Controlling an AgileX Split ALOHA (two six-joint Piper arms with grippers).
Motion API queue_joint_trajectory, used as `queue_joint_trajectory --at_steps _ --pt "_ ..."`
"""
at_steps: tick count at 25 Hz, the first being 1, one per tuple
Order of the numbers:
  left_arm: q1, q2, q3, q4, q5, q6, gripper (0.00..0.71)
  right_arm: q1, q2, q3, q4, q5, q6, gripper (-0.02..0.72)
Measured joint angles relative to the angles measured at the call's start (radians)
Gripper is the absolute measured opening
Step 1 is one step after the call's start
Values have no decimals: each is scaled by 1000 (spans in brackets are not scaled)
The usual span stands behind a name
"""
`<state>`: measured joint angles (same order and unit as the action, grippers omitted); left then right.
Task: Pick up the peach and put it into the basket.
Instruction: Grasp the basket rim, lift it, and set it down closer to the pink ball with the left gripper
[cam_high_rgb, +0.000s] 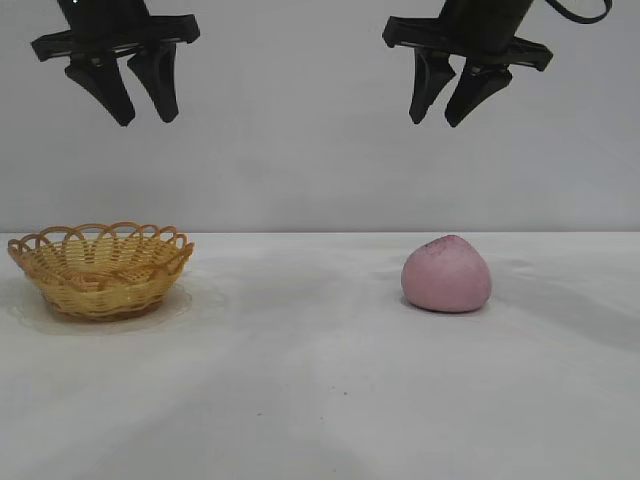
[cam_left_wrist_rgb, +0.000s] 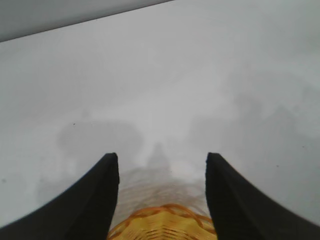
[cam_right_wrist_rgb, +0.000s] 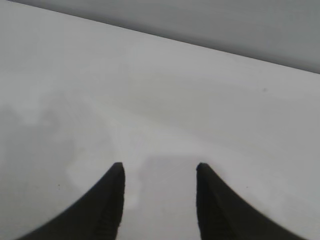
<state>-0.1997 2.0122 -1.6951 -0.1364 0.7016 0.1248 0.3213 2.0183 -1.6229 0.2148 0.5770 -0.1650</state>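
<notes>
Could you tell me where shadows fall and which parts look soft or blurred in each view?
Exterior view: lighting even, faint shadows on the table beside the basket and to the right of the peach. Left wrist view: basket rim and near fingers blurred, grey shadow patches on the table. Right wrist view: fingers soft, dim shadows, no peach.

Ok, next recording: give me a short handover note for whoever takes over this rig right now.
Left end effector: open, empty, high above the basket.
Right end effector: open, empty, high above the peach.
Things: basket at the exterior view's left on the white table, nothing in it; peach on the table at the right, untouched.
Done: nothing yet.
Left: grasp the peach, carry it over, set it in the basket.
</notes>
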Motion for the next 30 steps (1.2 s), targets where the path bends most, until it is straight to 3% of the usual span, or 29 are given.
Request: queue_joint_trajectory --at_steps 11,20,30 --pt "0 0 0 8 24 21 340 0 0 0 0 7 -1 318" --pt "0 59 -4 228 207 85 340 0 0 0 0 41 -1 318" --pt "27 130 -4 209 246 166 340 0 0 -1 0 56 -2 318"
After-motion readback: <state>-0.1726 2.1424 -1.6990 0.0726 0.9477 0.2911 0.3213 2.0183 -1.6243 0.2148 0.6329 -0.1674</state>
